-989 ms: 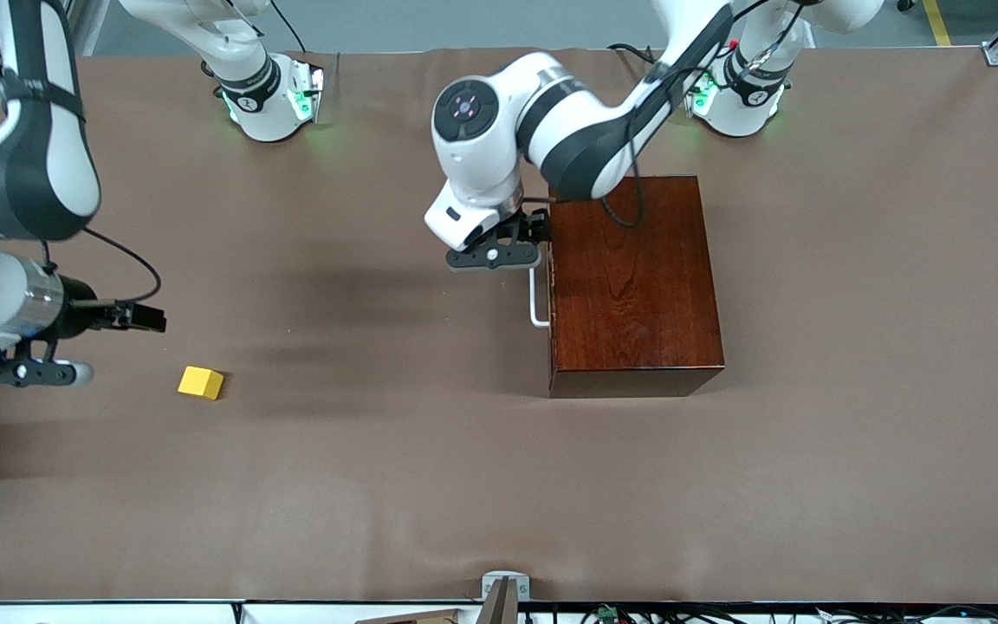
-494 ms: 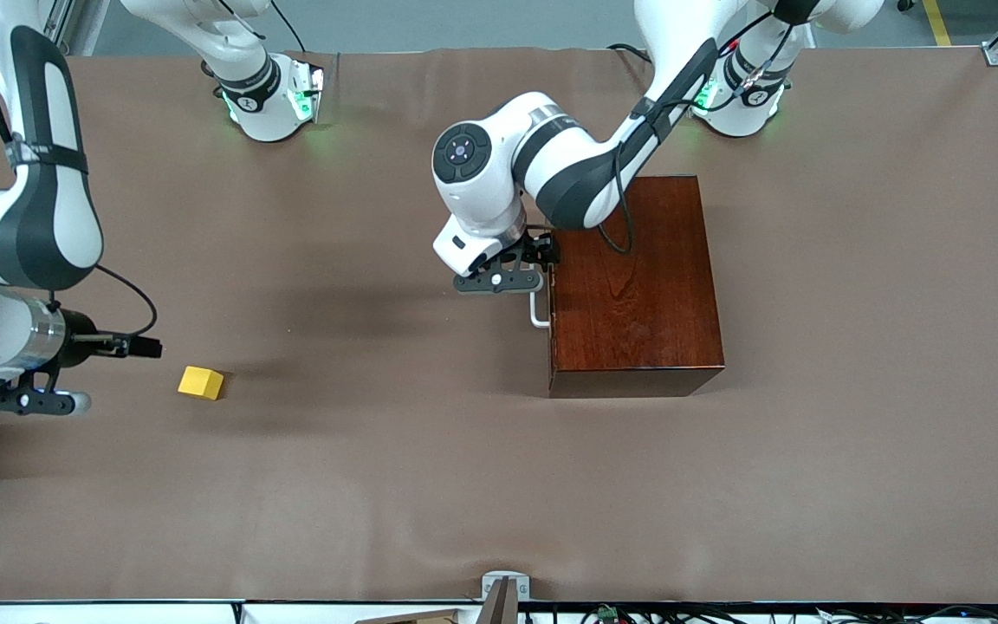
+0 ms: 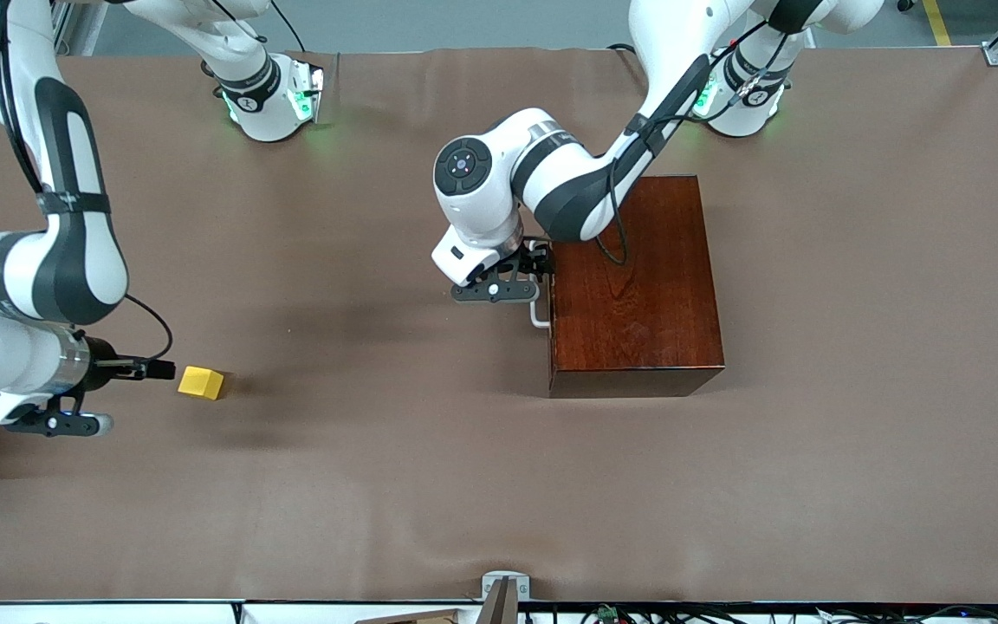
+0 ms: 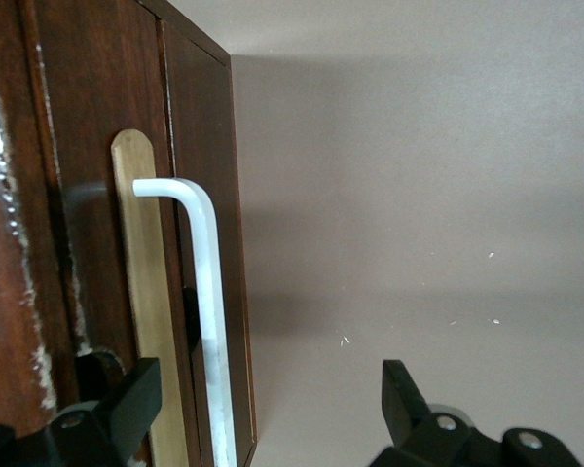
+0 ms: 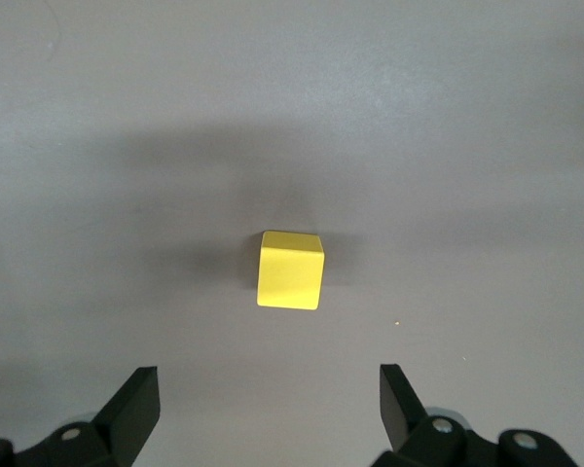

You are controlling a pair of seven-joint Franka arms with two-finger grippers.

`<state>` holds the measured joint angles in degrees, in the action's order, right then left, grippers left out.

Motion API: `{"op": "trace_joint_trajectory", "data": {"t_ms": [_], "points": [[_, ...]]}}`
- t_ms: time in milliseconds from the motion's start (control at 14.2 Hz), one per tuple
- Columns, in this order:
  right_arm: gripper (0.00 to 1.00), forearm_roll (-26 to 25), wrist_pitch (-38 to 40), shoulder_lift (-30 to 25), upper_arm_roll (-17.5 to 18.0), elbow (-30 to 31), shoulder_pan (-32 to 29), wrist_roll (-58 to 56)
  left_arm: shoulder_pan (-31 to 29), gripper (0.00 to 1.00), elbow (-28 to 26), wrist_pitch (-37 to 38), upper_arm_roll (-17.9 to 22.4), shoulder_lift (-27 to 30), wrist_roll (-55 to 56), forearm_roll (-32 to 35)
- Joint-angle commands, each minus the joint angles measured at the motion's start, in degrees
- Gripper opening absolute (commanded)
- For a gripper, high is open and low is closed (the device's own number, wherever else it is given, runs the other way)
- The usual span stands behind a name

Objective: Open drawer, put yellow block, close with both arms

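Drawer: the drawer (image 3: 550, 286) is shut inside the dark wooden box (image 3: 633, 282). Its front faces the right arm's end of the table.
Handle: the white handle (image 3: 536, 305) sticks out from the drawer front. In the left wrist view the white bar (image 4: 206, 321) runs between the two black fingers.
Left gripper: the left gripper (image 3: 534, 270) is right at the handle. Its fingers are spread wide, one on each side of the bar, and I think they are not pinching it yet.
Yellow block: the yellow block (image 3: 201, 382) sits flat on the table, well apart from the box, toward the right arm's end.
Right gripper: the right gripper (image 3: 163, 370) hangs high above the table, just short of the block. Its fingers (image 5: 136, 404) are spread wide and hold nothing. The block (image 5: 290, 269) shows just ahead of the gap between them.
Step now: I think the job is only starting. The left arm is getting set to pull the drawer open.
How to do it well: pinch the bar in its middle, then pull straight out toward the right arm's end, slowly, so the box does not slide.
Watch out: a crooked pull may jam the drawer.
Table: a flat brown cloth (image 3: 430, 468) covers the table, with soft wrinkles near the front edge.
Room: grey floor shows past the arm bases, with a yellow line (image 3: 937, 22) on it.
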<state>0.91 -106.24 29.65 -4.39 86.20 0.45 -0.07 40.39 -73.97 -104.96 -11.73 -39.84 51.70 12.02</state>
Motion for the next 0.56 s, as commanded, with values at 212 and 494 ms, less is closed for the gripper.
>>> {"op": "trace_joint_trajectory", "data": {"t_ms": [212,494], "points": [[1.0,-0.1,-8.2,2.7,0.5,5.0,-1.0,-0.6,0.0,1.0,1.4,-1.3,0.0,-2.7,-0.5,1.4],[1.0,-0.1,-16.4,3.0,0.5,9.2,-1.4,-0.5,0.4,1.0,1.4,-3.7,0.0,-3.7,-0.2,1.4]]}}
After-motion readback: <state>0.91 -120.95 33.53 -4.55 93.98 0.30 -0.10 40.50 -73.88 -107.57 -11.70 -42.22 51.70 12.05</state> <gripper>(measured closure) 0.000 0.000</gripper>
